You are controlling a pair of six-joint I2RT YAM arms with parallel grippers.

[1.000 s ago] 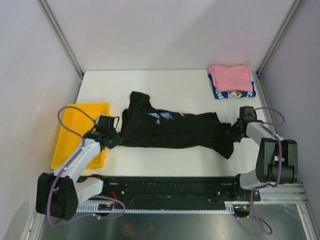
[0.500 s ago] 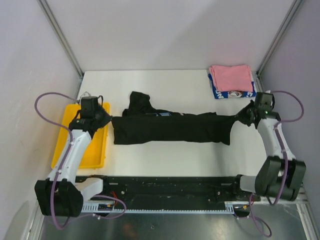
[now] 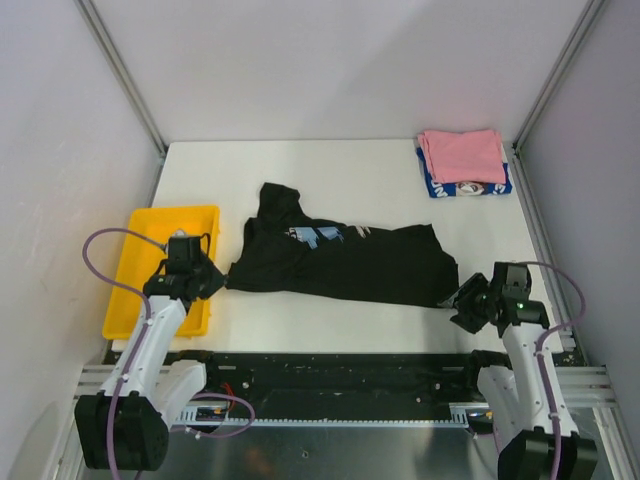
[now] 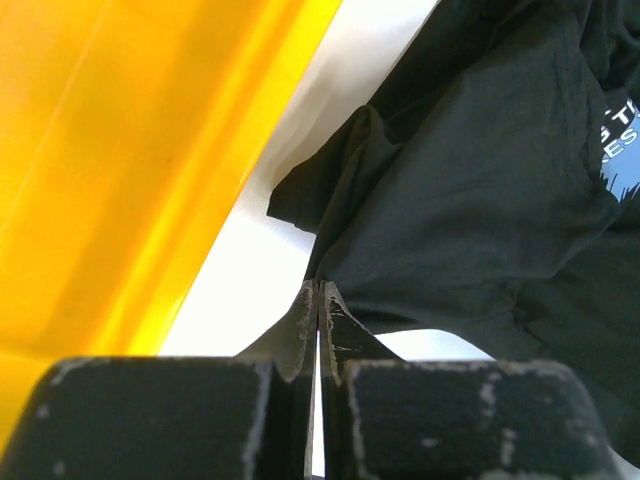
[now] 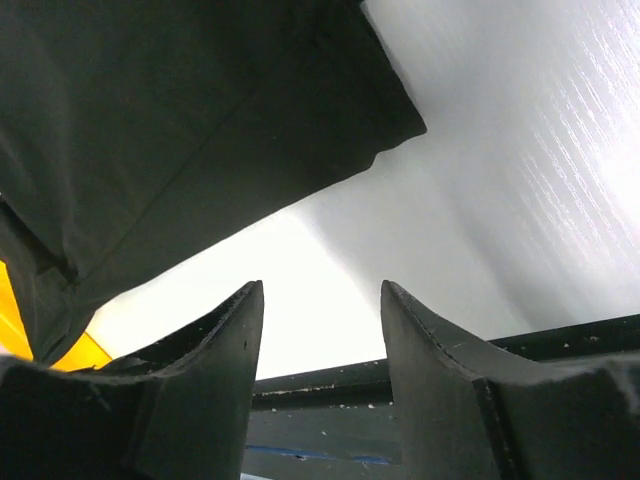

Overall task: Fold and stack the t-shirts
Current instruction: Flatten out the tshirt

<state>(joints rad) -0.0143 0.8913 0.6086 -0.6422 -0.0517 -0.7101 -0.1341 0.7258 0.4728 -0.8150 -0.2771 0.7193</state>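
Across the middle of the table [image 3: 330,170] the black t-shirt [image 3: 345,262] lies mid-fold: left gripper [image 3: 218,283] pinches its left end, right gripper [image 3: 468,303] gapes empty beside the right end. Next, I reckon, it must pinch that hem.

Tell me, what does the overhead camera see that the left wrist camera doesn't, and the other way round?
Only the overhead view shows the pink t-shirt folded on the blue-and-white t-shirt in the far right corner. It also shows the right gripper standing open near the right end of the black t-shirt, and that shirt's whole spread. Only the left wrist view shows, close up, the left gripper pinched shut on the shirt's edge, and white lettering by the print. Both show the black t-shirt, the yellow tray and the white table.
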